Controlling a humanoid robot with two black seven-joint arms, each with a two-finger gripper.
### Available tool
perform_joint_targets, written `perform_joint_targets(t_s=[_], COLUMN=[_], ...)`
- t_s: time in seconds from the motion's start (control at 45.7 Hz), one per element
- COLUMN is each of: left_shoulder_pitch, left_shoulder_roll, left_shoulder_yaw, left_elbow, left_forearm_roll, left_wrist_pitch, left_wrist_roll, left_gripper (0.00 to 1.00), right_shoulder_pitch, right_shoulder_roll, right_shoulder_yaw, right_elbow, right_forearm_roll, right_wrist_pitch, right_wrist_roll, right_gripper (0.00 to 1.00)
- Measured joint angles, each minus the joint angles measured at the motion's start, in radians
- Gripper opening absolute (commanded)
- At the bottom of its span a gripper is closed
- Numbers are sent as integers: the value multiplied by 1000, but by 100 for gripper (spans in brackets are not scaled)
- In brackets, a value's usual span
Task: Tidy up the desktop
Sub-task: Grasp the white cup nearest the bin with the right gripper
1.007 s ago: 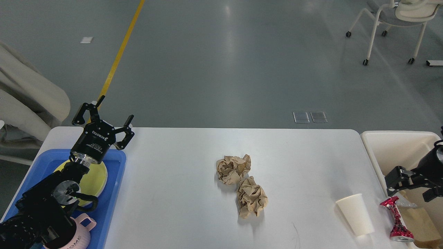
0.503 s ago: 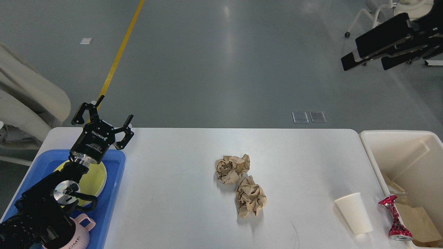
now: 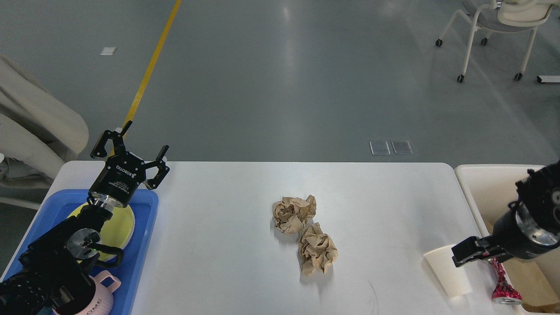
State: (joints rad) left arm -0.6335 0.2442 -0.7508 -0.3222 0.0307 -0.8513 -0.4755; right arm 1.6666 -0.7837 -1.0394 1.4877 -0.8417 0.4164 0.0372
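The white desktop [image 3: 227, 253] holds two crumpled brown paper balls, one [image 3: 294, 213] near the middle and one [image 3: 318, 248] just in front of it. A white paper cup [image 3: 448, 274] lies at the front right, with a crushed red can [image 3: 503, 286] to its right by the table edge. My left gripper [image 3: 131, 148] is open and empty above the back left corner. My right gripper [image 3: 474, 253] hangs well above the cup's far end, next to the can. Its fingers cannot be told apart.
A blue tray [image 3: 146, 245] at the front left holds a yellow plate [image 3: 122, 223] and a pink mug [image 3: 105, 295]. A cream-white bin [image 3: 481, 183] with brown paper inside stands beside the table's right edge. A chair on castors [image 3: 498, 26] stands far back right.
My right arm swung up high at the right, then came back down over the cup's far end. The left arm and the objects on the table have not moved.
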Motion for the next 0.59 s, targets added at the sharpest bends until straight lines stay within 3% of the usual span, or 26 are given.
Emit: perform_joint_targets(t_s=[0.109,0.241,0.372,0.591], left_shoulder_pitch=[0,0,0,0], left_shoulder_roll=[0,0,0,-2], left_shoulder_yaw=[1,1,1,1], left_elbow=[0,0,0,0], left_forearm_roll=[0,0,0,0], left_wrist_pitch=[0,-1,-2,-1], left_wrist_roll=[0,0,0,0], left_gripper=[100,100,100,100], right_shoulder_pitch=[-204,-328,-374,-397], right_shoulder_roll=[31,69,94,111], right_shoulder_yaw=[5,17,52,92], right_elbow=[-98,-211,-250,-256], right_forearm_roll=[-41,-46,-39,-37], right_wrist_pitch=[-187,-319,-380,-390], right_wrist_roll=[-1,-1,0,0], right_gripper=[100,100,100,100])
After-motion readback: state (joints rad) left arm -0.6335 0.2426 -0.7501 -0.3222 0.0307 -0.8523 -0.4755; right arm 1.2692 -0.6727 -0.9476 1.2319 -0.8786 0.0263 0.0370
